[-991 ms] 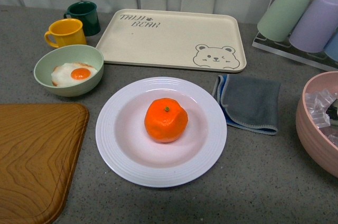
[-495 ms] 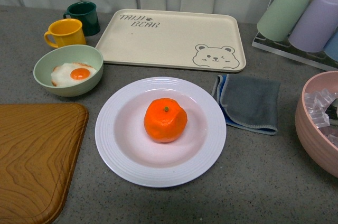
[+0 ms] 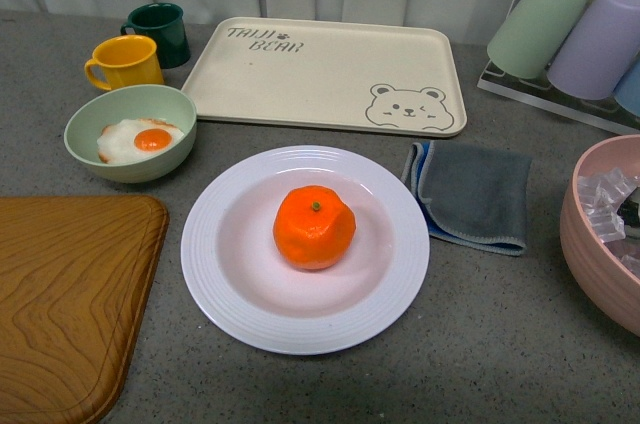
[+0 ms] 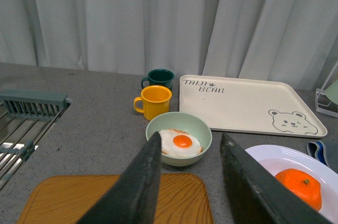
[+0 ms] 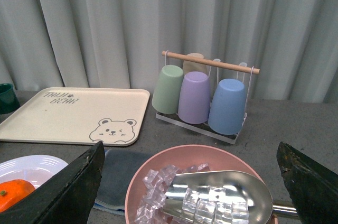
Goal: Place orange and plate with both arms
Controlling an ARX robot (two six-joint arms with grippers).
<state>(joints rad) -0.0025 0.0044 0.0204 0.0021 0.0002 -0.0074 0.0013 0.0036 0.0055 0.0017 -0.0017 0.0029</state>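
Observation:
The orange [image 3: 314,227] sits in the middle of the white ribbed plate [image 3: 212,279] on the grey counter in the front view. Neither gripper shows in the front view. In the left wrist view, my left gripper [image 4: 190,142] is open and empty, held above the counter between the wooden board and the plate [image 4: 274,155]; the orange [image 4: 299,187] lies to one side of it. In the right wrist view, my right gripper [image 5: 190,152] is wide open and empty above the pink bowl; the orange [image 5: 13,192] and plate [image 5: 26,165] show at the frame's edge.
A cream bear tray [image 3: 325,74] lies behind the plate. A pale green bowl with a fried egg [image 3: 130,132], a yellow mug [image 3: 123,62] and a dark green mug [image 3: 160,32] stand far left. A wooden board [image 3: 65,294], grey cloth [image 3: 472,194], pink ice bowl with scoop [image 5: 198,192] and cup rack [image 5: 203,94] surround it.

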